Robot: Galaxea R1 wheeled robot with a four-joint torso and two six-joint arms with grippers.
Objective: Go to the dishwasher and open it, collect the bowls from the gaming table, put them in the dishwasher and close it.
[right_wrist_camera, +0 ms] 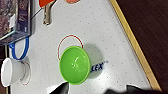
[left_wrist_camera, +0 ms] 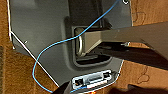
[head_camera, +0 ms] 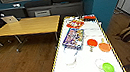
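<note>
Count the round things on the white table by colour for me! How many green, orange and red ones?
Green bowl: 1
Orange bowl: 1
Red ones: 1, but that red one looks like a paddle with a handle
Total: 3

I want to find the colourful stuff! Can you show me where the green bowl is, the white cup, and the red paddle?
green bowl point(right_wrist_camera: 75, 64), right wrist view, on its shiny inside.
white cup point(right_wrist_camera: 11, 72), right wrist view, on its side wall.
red paddle point(head_camera: 92, 42), head view, on its round red face.
</note>
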